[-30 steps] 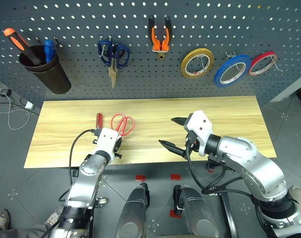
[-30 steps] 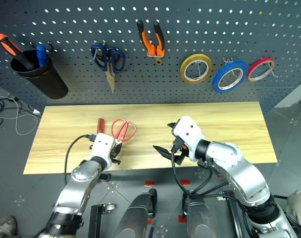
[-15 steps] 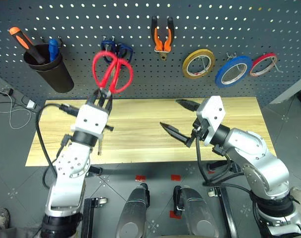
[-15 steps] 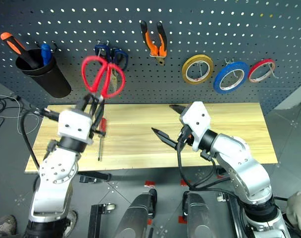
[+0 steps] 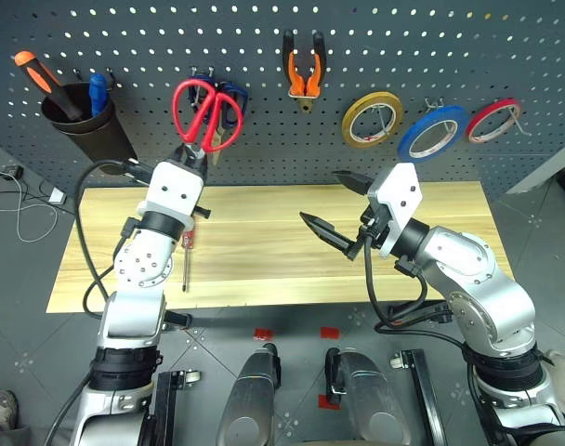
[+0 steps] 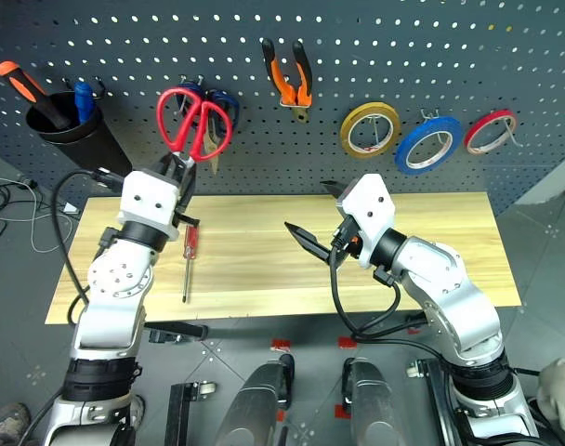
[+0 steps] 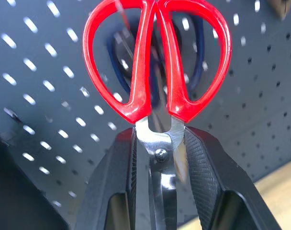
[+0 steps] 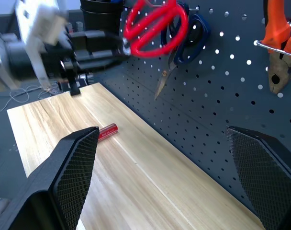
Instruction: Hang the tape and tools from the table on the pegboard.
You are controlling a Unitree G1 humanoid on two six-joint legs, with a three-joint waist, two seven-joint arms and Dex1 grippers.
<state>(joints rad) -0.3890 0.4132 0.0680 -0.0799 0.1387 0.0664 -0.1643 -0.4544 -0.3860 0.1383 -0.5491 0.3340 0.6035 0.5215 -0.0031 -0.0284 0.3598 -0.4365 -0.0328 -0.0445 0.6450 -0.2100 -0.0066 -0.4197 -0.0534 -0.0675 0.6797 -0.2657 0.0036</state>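
My left gripper [image 5: 191, 160] is shut on the blades of the red-handled scissors [image 5: 206, 116], holding them upright against the pegboard [image 5: 375, 37]. Their handles [image 7: 143, 103] overlap a pair of blue-handled scissors hanging there. A red-handled screwdriver [image 5: 185, 255] lies on the table [image 5: 264, 242] below my left hand. The orange-and-black pliers [image 5: 302, 79] and the blue tape [image 5: 408, 144] hang on the pegboard. Over the table's middle, my right gripper [image 5: 320, 195] stands open and holds nothing.
A black cup [image 5: 87, 130] on the pegboard's left holds an orange-handled and a blue-handled screwdriver. The blue-handled scissors [image 5: 234, 98] hang behind the red ones. A yellow tape ring [image 5: 352, 125] and a red tape ring [image 5: 478, 125] flank the blue one.
My left gripper has lifted the red scissors from the table up to the pegboard, in front of the blue scissors. The right gripper rose a little and stayed open.
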